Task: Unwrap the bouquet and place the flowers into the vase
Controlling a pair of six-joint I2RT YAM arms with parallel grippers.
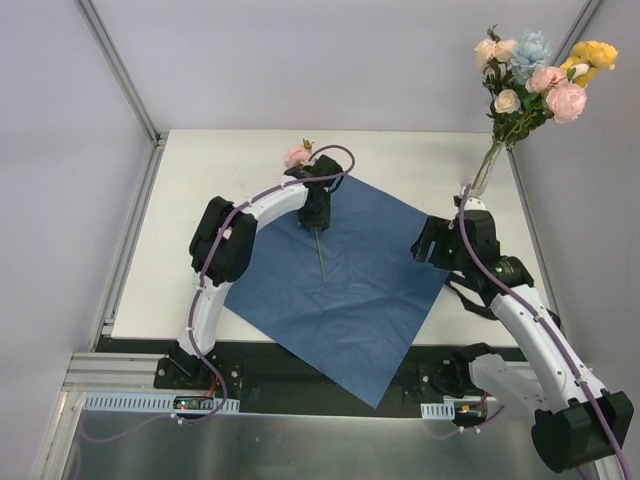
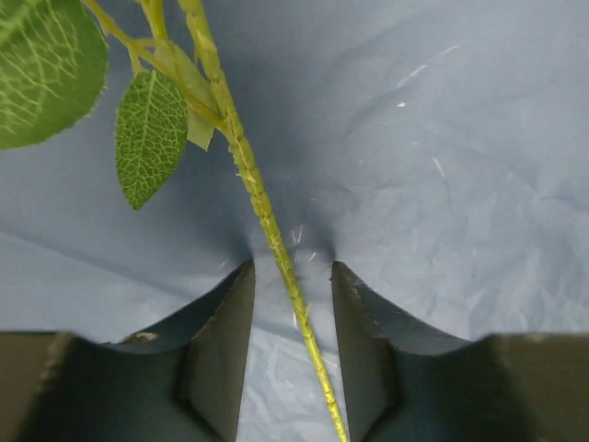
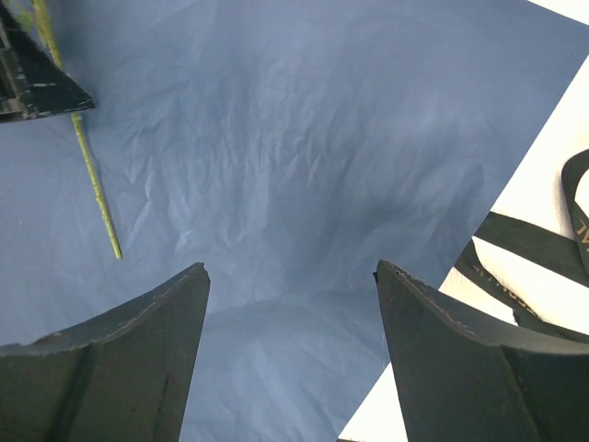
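One flower lies on the spread blue paper (image 1: 350,290), its pink bloom (image 1: 297,156) at the paper's far corner and its thin green stem (image 1: 320,258) pointing toward me. My left gripper (image 1: 316,218) is low over that stem. In the left wrist view the stem (image 2: 262,207) runs between the fingers with a gap on both sides, and the left gripper (image 2: 293,276) is narrowly open. The other flowers (image 1: 535,75) stand in the clear vase (image 1: 487,167) at the far right. My right gripper (image 1: 428,243) hangs open and empty over the paper's right edge (image 3: 290,272).
A black ribbon (image 3: 529,244) lies on the white table just right of the paper. The paper's near corner hangs over the table's front edge. Frame posts stand at the far left and far right corners. Green leaves (image 2: 147,138) branch off the stem.
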